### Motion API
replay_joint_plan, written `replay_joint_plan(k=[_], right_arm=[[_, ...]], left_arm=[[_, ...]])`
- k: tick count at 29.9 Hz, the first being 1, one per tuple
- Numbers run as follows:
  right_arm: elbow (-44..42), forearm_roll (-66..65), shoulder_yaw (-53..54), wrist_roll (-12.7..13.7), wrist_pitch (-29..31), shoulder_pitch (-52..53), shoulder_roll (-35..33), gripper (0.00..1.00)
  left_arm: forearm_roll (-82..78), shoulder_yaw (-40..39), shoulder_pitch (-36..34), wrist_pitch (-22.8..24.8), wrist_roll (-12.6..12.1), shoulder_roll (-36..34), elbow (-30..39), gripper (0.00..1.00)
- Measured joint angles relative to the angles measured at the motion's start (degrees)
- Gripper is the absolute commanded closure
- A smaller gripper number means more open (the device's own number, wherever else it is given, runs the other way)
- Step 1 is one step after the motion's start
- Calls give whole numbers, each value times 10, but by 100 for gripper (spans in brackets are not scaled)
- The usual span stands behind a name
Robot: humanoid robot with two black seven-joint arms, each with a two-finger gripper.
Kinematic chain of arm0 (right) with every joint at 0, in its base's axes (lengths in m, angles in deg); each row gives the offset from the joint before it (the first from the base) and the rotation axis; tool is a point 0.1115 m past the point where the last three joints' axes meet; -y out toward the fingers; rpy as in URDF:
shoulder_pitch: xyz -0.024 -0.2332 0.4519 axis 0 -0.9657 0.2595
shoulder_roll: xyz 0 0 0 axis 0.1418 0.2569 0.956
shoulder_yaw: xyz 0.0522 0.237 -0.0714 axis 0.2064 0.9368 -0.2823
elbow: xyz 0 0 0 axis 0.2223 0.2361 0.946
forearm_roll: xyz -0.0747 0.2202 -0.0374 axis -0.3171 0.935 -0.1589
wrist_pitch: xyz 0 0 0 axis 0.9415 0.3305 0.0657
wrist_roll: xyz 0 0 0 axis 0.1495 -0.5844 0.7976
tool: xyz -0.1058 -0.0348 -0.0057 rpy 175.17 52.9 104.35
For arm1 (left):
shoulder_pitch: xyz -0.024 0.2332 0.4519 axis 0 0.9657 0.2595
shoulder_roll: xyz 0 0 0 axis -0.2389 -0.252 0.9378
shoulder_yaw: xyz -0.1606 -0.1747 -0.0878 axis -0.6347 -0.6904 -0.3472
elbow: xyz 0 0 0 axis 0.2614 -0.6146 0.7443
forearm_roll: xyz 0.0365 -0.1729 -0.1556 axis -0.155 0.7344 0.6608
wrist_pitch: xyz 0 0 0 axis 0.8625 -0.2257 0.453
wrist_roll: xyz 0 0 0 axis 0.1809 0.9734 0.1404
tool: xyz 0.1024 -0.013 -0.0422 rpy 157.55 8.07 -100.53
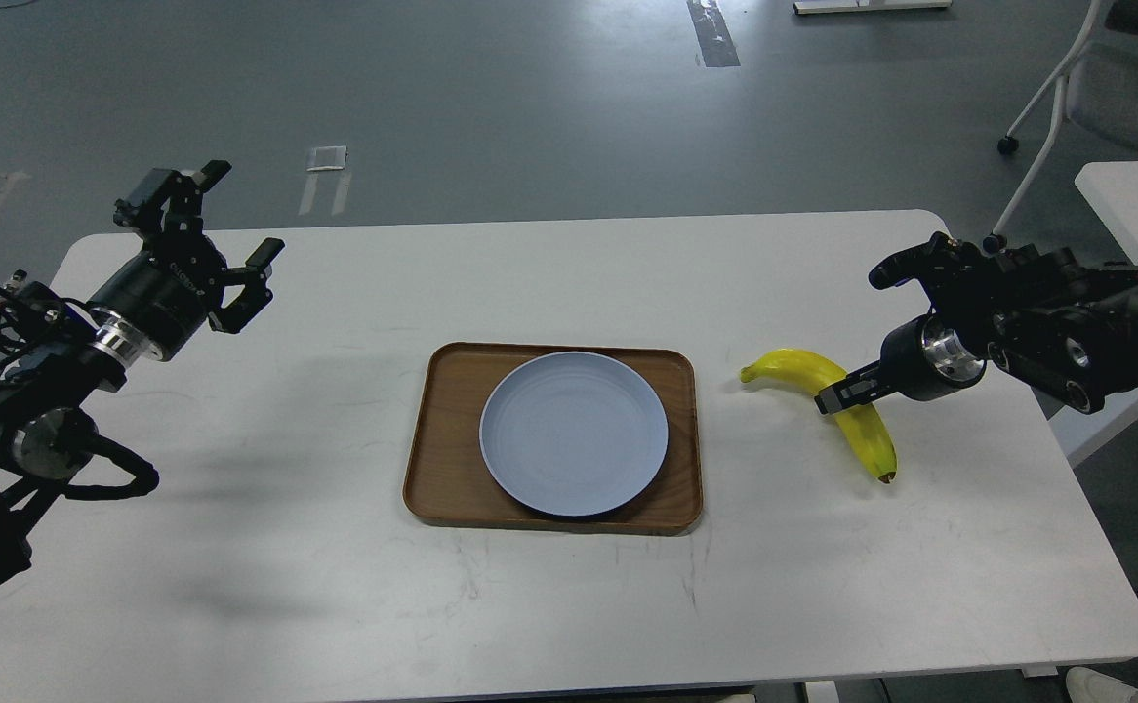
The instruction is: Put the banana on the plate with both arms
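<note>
1. Banana (828, 405): it is seen against the white worktop (335, 586) at the right pincer, to the right of the wooden tray (423, 469) and clear of it, with its greenish stem end turned towards the tray and its dark tip pointing to the near edge. It has not yet been placed on the plate.
2. The step in hand is judged to be the lift and carry of the fruit by the right arm; whether the fruit is already gripped cannot be told.
3. Left pincer (227, 229): it is held raised above the far-left part of the worktop, well apart from tray and fruit. Its fingers (264, 252) are spread wide, and nothing is held or touched by them.
4. Plate (574, 433): the pale blue-grey round plate is set inside the tray and carries nothing.
5. Right pincer (847, 392): it is brought in from the right and lies across the middle of the fruit, at the bend. A dark fingertip is seen against the yellow skin, but the two fingers cannot be told apart, so it cannot be told whether they are spread or pressed together, nor whether the fruit is truly pinched.
6. The next move is judged to call for a carry leftwards over the tray rim, and a gentle release on the plate; the left arm may be needed for support or a handover.
</note>
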Motion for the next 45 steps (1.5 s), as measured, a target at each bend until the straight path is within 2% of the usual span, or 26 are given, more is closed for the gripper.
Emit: replay_joint_plan(k=[6,10,20,28,31,32,34,36,40,43,45], right_arm=[[46,2,2,0,0,90,-7,94],[61,8,4,0,0,129,33,94],[39,79,0,0,0,115,179,92],[9,100,-3,0,0,75,230,88],[3,100,-4,0,0,66,232,81],[2,100,-4,0,0,64,232,73],[1,100,-4,0,0,61,232,67],[1,100,-4,0,0,59,232,52],[-2,101,-4,0,0,58,232,37],[-5,101,-2,0,0,58,232,22],[-7,101,1,0,0,58,232,9]], left_arm=[[0,0,-2,0,0,-7,4,1],[0,0,-3,0,0,-8,6,1],[1,0,-4,0,0,-17,12,1],[2,0,-4,0,0,-20,12,1],[2,0,-4,0,0,-21,12,1],[2,0,-4,0,0,-22,12,1],[3,0,-4,0,0,-23,12,1],[3,0,-4,0,0,-24,12,1],[3,0,-4,0,0,-25,12,1],[3,0,-4,0,0,-25,12,1],[3,0,-4,0,0,-26,12,1]])
